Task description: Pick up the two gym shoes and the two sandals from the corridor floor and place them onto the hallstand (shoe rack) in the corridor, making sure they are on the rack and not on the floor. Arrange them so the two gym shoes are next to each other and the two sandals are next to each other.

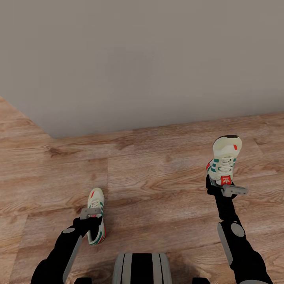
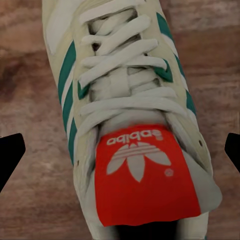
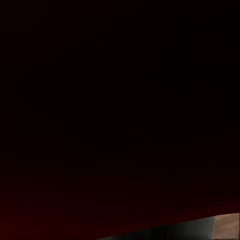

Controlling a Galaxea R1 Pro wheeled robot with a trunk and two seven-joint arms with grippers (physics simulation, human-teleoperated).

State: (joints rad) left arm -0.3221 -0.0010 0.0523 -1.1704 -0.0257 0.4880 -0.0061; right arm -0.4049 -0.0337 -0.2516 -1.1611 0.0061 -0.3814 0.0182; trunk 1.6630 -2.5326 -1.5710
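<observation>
One cream-white gym shoe (image 1: pixel 96 205) with green stripes lies on the wood corridor floor (image 1: pixel 157 185) at the lower left. My left gripper (image 1: pixel 92 219) hovers over its middle. In the left wrist view its black fingertips (image 2: pixel 10 156) stand wide apart on either side of the red tongue tag (image 2: pixel 145 180), so it is open and not touching the gym shoe (image 2: pixel 125 75). The other gym shoe (image 1: pixel 225 157) is held off the floor at the right, toe pointing away, with my right gripper (image 1: pixel 221 186) shut on its heel end. The sandals and the hallstand are out of view.
A plain grey wall (image 1: pixel 138 59) runs across the back, meeting the floor along a line that drops at the left. Open plank floor lies between the two arms. My base (image 1: pixel 142 268) shows at the bottom. The right wrist view is almost wholly dark.
</observation>
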